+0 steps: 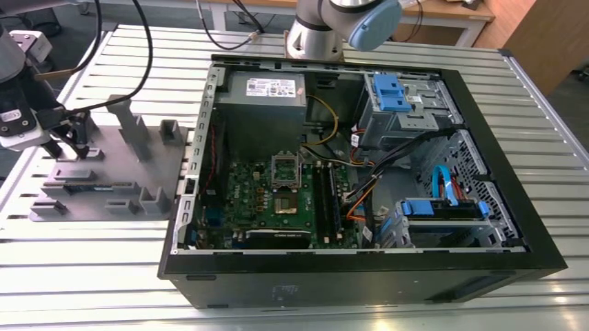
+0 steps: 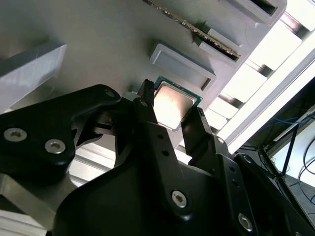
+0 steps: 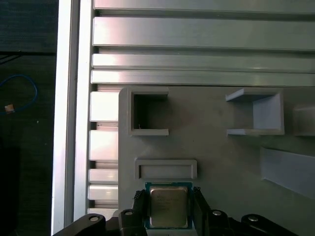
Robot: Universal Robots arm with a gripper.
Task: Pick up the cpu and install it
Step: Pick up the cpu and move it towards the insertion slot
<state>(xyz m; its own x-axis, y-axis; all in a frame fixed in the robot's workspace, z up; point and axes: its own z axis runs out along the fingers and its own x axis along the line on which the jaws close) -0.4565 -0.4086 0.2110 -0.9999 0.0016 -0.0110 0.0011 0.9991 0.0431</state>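
The cpu [image 3: 168, 206], a small square chip with a silver-grey top and green rim, lies on the grey parts tray [image 3: 221, 162]. In both wrist views it sits between my two black fingers. My gripper [image 3: 170, 199] is shut on the cpu [image 2: 172, 103], a finger [image 2: 147, 110] against each of two opposite edges. I cannot tell if the chip is off the tray. In the exterior view my gripper [image 1: 67, 150] hangs over the tray [image 1: 110, 172] at the exterior view's left. The motherboard socket [image 1: 287, 201] lies inside the open computer case [image 1: 368, 276].
Raised pockets and walls [image 3: 147, 113] stand on the tray close to the chip, and a long memory stick [image 2: 197, 30] rests on edge in it. The case holds a power supply [image 1: 267, 89], blue drive cages [image 1: 391, 93] and loose cables [image 1: 368, 186]. Slatted metal table [image 1: 92, 269] surrounds everything.
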